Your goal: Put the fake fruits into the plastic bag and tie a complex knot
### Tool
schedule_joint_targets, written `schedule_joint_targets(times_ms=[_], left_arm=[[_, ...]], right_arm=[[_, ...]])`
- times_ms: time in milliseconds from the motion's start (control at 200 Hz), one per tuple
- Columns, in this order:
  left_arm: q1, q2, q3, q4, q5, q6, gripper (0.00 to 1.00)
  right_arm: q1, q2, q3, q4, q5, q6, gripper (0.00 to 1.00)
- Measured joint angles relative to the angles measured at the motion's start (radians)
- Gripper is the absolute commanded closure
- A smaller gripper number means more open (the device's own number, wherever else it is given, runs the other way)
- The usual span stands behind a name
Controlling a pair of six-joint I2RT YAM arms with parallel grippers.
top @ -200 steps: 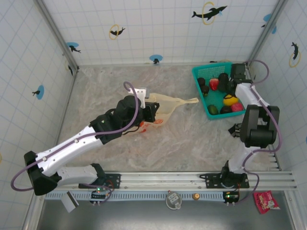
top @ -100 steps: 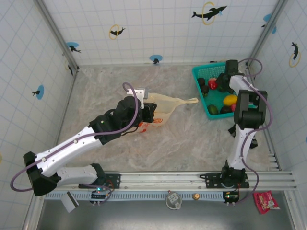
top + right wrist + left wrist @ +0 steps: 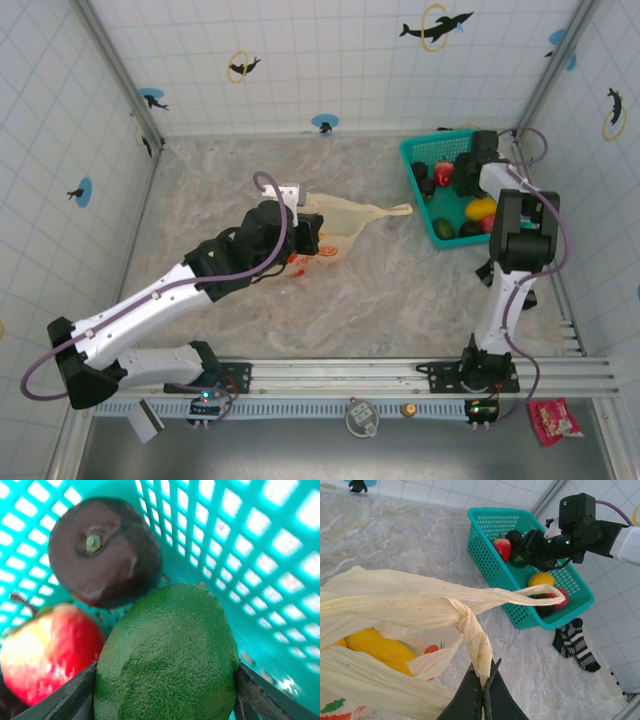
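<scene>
Marbled worktop point(image 3: 400, 290) is lying open; my left fingers point(image 3: 472, 697) are pinching the cream plastic bag point(image 3: 395, 600), right fingers point(image 3: 65, 700) clamping a pebbly green fruit point(image 3: 167, 655) by the teal mesh basket point(image 3: 260, 545) wall.

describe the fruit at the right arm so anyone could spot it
Find the teal basket, far right. The right end effector straddles the green fruit: pebbly skin, unlike the smooth dark brown fruit and red apple beside it.

Cream plastic bag point(image 3: 395, 600) crumpled, handle strands twisted together, yellow fruit point(image 3: 380, 647) inside. Green fruit point(image 3: 167, 645) touches both jaws of my right gripper point(image 3: 165, 680), beside dark fruit point(image 3: 105, 550) and red fruit point(image 3: 45, 650).
</scene>
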Motion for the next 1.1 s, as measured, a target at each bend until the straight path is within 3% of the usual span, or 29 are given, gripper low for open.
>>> schedule_joint_targets(times_ms=[340, 450, 560, 796, 1101], left_arm=[[0.001, -0.032, 0.001, -0.005, -0.026, 0.0, 1.0], [0.001, -0.04, -0.001, -0.005, -0.026, -0.005, 1.0], [0.001, -0.061, -0.01, -0.005, -0.027, -0.012, 1.0], [0.001, -0.111, -0.03, -0.005, -0.034, -0.036, 1.0], [0.001, -0.145, -0.047, -0.004, -0.049, -0.042, 1.0]], right_arm=[[0.045, -0.507, -0.285, 0.156, -0.085, -0.008, 0.43], [0.12, -0.668, -0.363, 0.245, -0.169, -0.032, 0.44], [0.267, -0.794, -0.429, 0.317, -0.266, -0.085, 0.44], [0.544, -0.955, -0.541, 0.399, -0.484, -0.201, 0.44], [0.674, -0.964, -0.673, 0.352, -0.575, -0.347, 0.44]])
